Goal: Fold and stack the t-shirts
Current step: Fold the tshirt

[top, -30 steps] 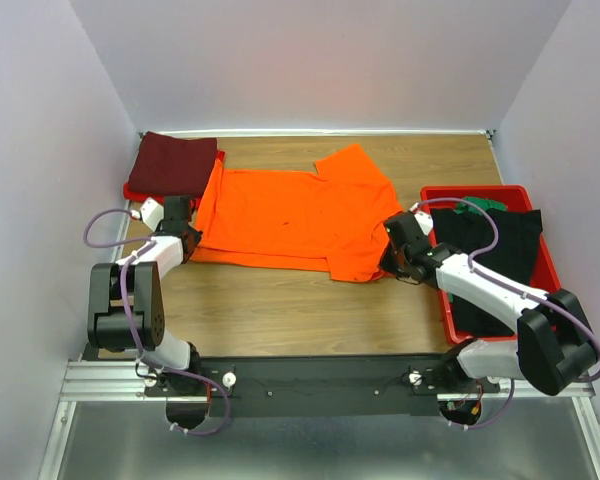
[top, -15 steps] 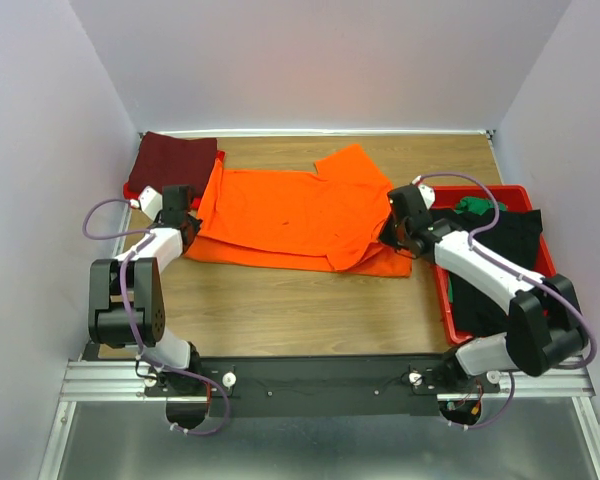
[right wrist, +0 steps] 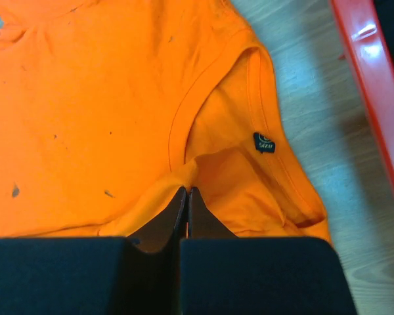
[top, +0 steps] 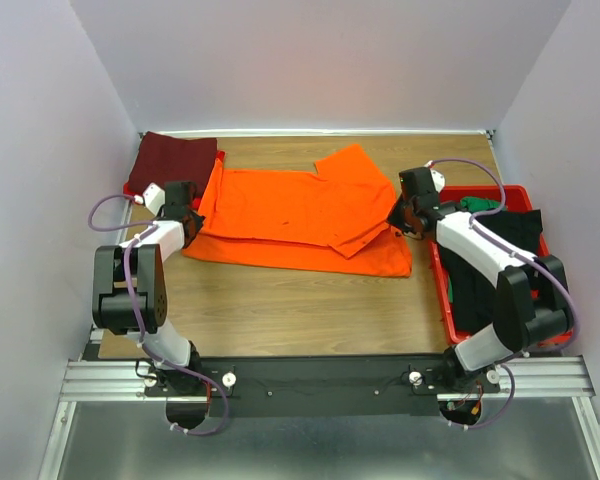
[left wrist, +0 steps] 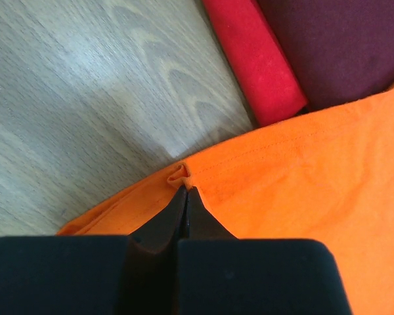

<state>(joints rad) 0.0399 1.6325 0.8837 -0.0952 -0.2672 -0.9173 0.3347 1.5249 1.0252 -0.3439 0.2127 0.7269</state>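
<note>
Left gripper (left wrist: 186,191) and right gripper (right wrist: 186,190): jaws pinched tight on orange t-shirt (top: 300,210), left and right edges, for an even fold.

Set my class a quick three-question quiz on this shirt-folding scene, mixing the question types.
1. True or false: the left claw and right claw are each shut on the orange t-shirt.
2. The red tray sits beside which arm? A left, B right.
3. Fill in: the folded maroon t-shirt lies at the table's far ___ corner.
Key: 1 true; 2 B; 3 left.
</note>
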